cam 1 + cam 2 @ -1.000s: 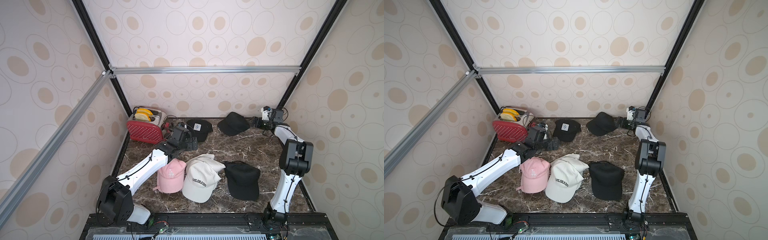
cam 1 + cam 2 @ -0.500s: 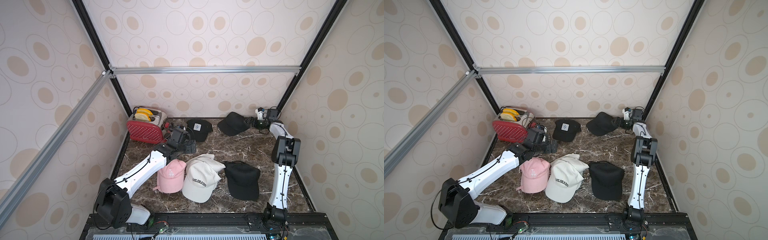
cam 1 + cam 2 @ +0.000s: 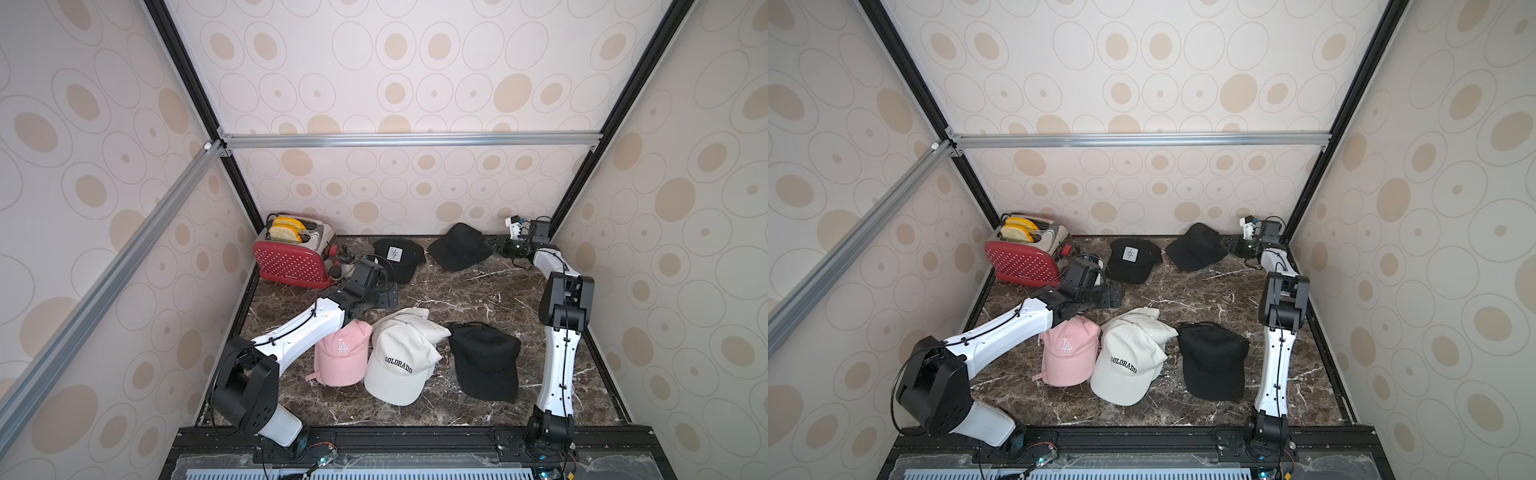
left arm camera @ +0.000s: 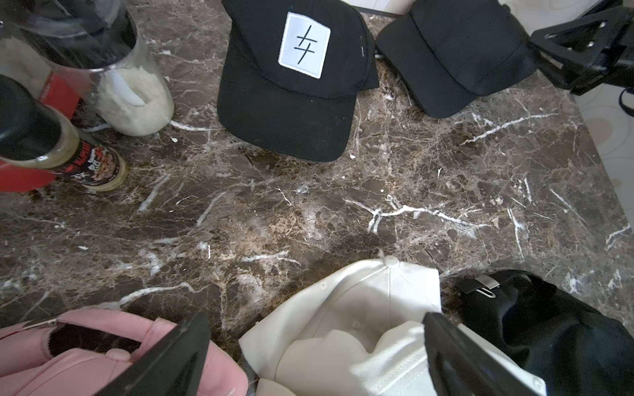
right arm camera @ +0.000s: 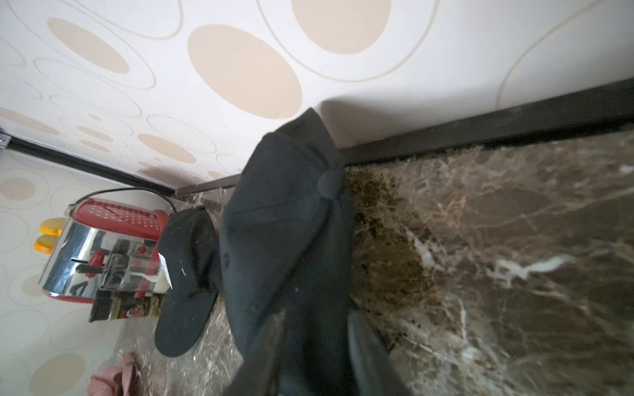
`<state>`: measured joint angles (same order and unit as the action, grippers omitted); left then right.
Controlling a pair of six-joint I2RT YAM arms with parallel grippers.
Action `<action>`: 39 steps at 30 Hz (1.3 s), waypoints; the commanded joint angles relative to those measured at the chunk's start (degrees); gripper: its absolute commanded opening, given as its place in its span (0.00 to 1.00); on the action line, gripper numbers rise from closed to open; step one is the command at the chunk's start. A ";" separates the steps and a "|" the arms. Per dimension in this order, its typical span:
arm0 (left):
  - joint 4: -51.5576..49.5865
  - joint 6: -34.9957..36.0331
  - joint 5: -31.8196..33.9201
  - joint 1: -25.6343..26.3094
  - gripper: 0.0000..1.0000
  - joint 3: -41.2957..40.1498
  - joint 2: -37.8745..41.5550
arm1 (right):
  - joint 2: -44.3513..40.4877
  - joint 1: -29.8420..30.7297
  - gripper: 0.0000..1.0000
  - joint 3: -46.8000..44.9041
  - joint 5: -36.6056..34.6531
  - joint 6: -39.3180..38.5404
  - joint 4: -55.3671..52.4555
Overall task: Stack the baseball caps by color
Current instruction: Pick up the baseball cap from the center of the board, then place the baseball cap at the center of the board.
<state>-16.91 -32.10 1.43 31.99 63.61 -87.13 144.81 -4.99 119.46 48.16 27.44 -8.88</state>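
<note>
Closing since a second ago, right gripper (image 5: 317, 319) pinches the far plain black cap (image 3: 457, 249) at its right edge; the near black cap (image 3: 484, 361) lies straight nearward. Left gripper (image 4: 315, 320) gapes empty.

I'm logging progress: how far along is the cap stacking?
Done: the off-white caps look piled together at the front, beside a pink cap. In hand: the right gripper has its jaws around the plain black cap at the back. To do: that cap and the patched cap are not yet on the front black cap. The left gripper is open and empty.
</note>
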 commanded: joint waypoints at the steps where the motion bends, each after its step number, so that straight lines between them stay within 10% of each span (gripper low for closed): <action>1: -0.45 1.09 0.70 0.09 0.99 1.49 -0.37 | -4.00 0.42 0.20 -3.59 -0.75 0.72 3.81; 7: 0.29 1.60 -2.35 0.07 0.99 3.09 -1.87 | -11.08 0.42 0.00 -7.17 -0.54 -2.52 2.77; 21: 0.73 1.89 -4.83 0.09 0.99 2.68 -1.94 | -30.46 -0.07 0.00 -34.05 -4.82 -9.02 0.77; 34: 0.52 3.19 -6.81 0.08 0.99 3.82 -3.38 | -41.43 -0.28 0.01 -50.58 -32.91 -9.51 -3.27; 39: 0.15 4.48 -5.82 0.05 0.99 6.30 -4.22 | -41.63 -0.34 0.54 -49.74 -31.00 -8.33 -0.36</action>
<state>-16.45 -29.85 -4.86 31.99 66.13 -90.59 104.81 -5.21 68.84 18.87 18.41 -10.98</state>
